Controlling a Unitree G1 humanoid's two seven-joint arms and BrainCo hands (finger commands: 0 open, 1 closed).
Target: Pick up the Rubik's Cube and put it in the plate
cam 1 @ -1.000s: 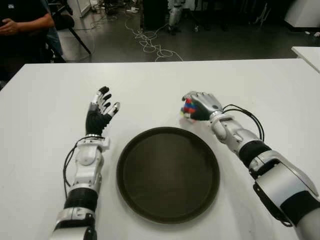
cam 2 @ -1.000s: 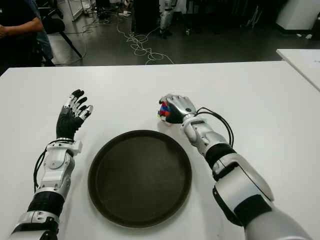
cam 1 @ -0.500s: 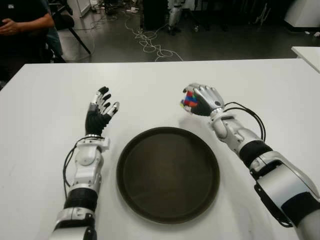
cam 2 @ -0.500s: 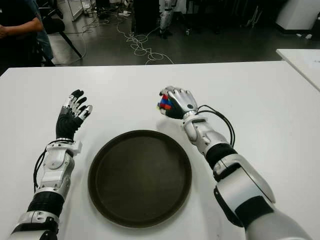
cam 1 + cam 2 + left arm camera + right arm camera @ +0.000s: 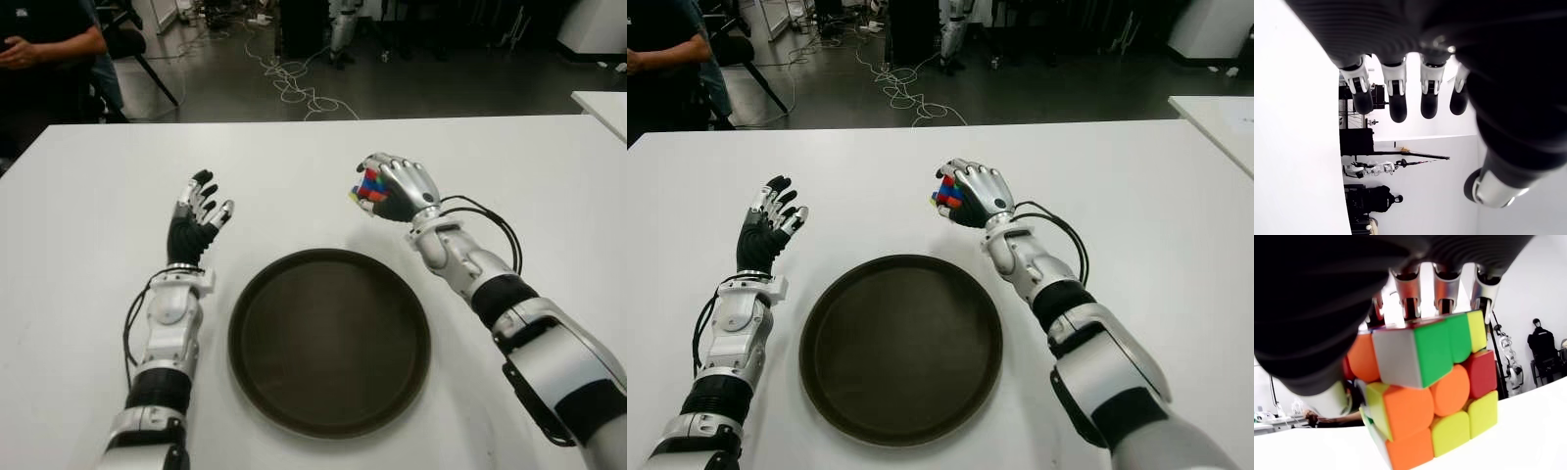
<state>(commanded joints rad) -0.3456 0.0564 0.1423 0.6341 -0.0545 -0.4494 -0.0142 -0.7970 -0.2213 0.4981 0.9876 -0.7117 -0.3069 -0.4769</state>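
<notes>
My right hand [image 5: 392, 186] is shut on the Rubik's Cube [image 5: 367, 189], held above the white table [image 5: 88, 186] just beyond the far right rim of the plate. In the right wrist view the cube [image 5: 1430, 387] shows green, orange, yellow and red stickers under the curled fingers [image 5: 1442, 286]. The dark round plate [image 5: 329, 338] lies at the table's near middle with nothing in it. My left hand [image 5: 196, 217] shows to the left of the plate, fingers spread and holding nothing.
A person sits beyond the table's far left corner [image 5: 44, 44]. Cables [image 5: 294, 83] trail across the floor behind the table. Another white table's corner [image 5: 602, 103] shows at the far right.
My right hand has lifted the cube off the table and carried it slightly upward and back. The left hand has not moved.
</notes>
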